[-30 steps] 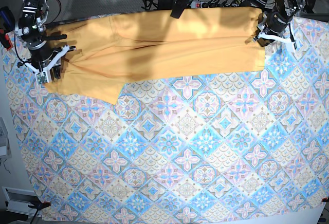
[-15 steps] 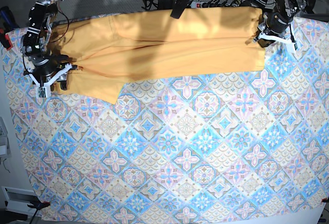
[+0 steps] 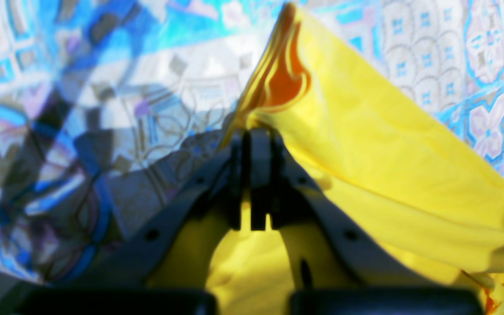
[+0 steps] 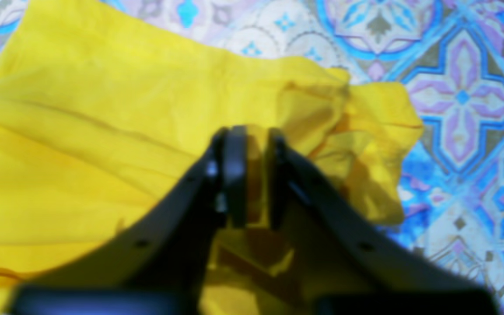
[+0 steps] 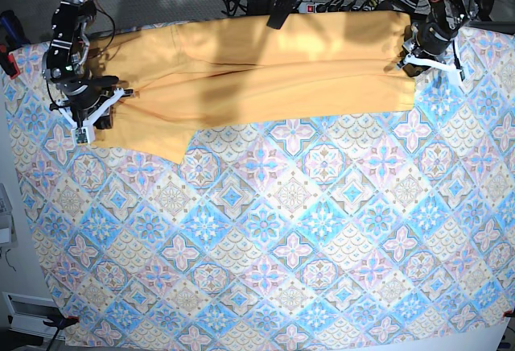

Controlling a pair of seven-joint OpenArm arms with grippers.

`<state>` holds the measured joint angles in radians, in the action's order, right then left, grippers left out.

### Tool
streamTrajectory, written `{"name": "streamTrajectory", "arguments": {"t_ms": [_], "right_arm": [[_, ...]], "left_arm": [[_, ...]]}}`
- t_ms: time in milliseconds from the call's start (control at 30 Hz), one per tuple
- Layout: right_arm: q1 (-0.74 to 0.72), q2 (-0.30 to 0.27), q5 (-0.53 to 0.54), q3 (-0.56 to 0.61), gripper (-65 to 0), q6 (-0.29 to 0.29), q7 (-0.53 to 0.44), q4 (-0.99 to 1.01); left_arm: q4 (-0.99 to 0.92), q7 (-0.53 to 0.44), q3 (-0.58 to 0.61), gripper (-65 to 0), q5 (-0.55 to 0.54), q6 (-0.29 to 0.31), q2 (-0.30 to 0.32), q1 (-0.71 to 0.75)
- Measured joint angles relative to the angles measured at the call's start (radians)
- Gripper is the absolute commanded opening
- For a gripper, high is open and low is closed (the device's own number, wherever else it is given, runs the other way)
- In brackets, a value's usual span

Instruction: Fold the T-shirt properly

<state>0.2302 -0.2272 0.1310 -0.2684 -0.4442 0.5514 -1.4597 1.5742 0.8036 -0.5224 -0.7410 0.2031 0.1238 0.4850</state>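
The pale yellow-orange T-shirt lies stretched sideways along the far edge of the table, with one flap hanging toward the front at its left. My right gripper is at the shirt's left end. In the right wrist view it is closing on a bunched fold of the shirt. My left gripper is at the shirt's right end. In the left wrist view it is shut on the shirt's edge, which rises slightly off the cloth. The black squiggle mark does not show.
The blue-and-pink patterned tablecloth covers the table in front of the shirt. Cables and a power strip lie beyond the far edge. A black strap rests on the shirt's far edge. A red clamp sits at the left edge.
My right gripper has shifted a little to the right and drawn the shirt's left end inward with it. My left gripper has hardly moved.
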Motion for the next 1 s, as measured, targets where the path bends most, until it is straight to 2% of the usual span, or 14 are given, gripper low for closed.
{"name": "streamTrajectory", "arguments": {"t_ms": [267,567,700,767,900,1000], "right_arm": [[0.072,-0.005,0.041,-0.013,-64.8,0.000,0.012,-0.075],[0.182,-0.082,0.184,-0.028,-64.8,0.000,0.012,-0.171],[0.211,-0.094,0.196,-0.030,-64.5,0.002,0.012,-0.183],[0.204,-0.091,0.196,-0.030,-62.0,0.002,0.010,-0.182],[0.199,-0.089,0.204,-0.030,-51.5,0.004,0.007,-0.180],[0.171,-0.058,0.195,-0.036,-44.7,0.011,0.014,-0.175]], "left_arm": [[0.000,0.000,-0.001,-65.0,0.000,0.000,0.000,-0.002],[0.000,0.000,-0.001,-65.0,0.000,0.000,0.001,-0.002],[0.000,0.000,-0.001,-65.0,0.000,0.000,0.001,-0.002],[0.000,0.000,-0.001,-65.0,0.000,0.000,0.000,-0.002],[0.000,0.000,-0.001,-65.0,0.000,0.000,0.001,-0.002],[0.000,0.000,-0.001,-65.0,0.000,0.000,0.001,-0.002]]}}
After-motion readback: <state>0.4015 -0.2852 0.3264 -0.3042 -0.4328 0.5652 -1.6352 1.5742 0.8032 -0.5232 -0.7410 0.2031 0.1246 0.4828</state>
